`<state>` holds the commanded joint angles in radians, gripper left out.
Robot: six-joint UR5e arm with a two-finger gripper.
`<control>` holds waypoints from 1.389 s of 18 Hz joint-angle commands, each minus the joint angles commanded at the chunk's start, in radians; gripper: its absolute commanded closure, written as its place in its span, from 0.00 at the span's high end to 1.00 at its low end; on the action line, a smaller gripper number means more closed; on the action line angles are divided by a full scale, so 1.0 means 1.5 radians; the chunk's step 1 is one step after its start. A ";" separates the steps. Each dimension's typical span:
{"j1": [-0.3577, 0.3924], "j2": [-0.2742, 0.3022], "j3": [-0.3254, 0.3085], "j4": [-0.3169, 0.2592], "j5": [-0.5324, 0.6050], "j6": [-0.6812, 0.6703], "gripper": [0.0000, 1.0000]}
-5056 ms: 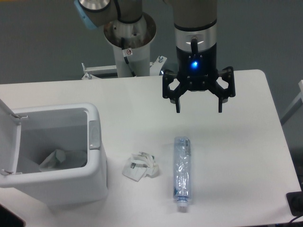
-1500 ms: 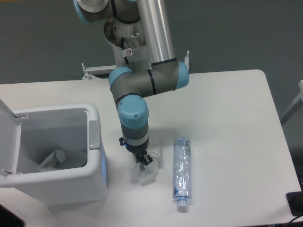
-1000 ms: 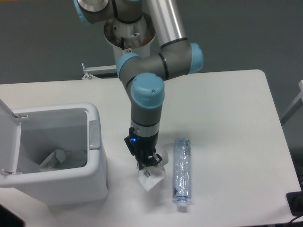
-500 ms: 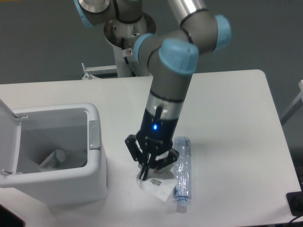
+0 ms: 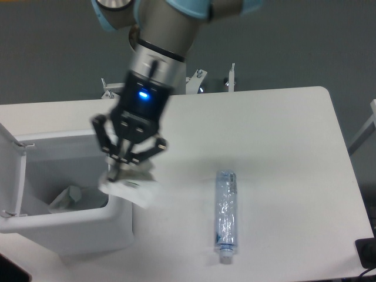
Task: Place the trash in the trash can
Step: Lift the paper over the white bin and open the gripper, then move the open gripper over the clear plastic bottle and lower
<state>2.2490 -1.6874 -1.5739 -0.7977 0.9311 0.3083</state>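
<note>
One gripper (image 5: 120,173), clamped on the paper wad (image 5: 130,187), hangs over the trash can's (image 5: 70,235) right rim, left of frame; bottle (image 5: 225,215) lies lower right.

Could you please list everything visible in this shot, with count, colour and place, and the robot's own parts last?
Table: one, white, filling most of the view.
Trash can: one, white with a grey inside, lid flipped open, at the table's left front.
Paper scrap: one, white, lying inside the trash can.
Paper wad: one, white, crumpled, held in the air over the trash can's right rim.
Plastic bottle: one, clear with a bluish tint, lying on the table right of the trash can.
Metal bracket: one, silvery, at the table's far edge.
Robot arm: one, grey with light blue joints, reaching in from the top.
Gripper: one, black, blue light on, shut on the paper wad.
</note>
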 joint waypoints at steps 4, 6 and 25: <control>-0.034 -0.005 -0.006 0.001 0.001 0.000 0.49; -0.045 0.001 -0.018 -0.001 0.010 0.001 0.87; 0.147 -0.171 0.084 -0.007 0.183 -0.008 1.00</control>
<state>2.4697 -1.9433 -1.4482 -0.8083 1.2056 0.2959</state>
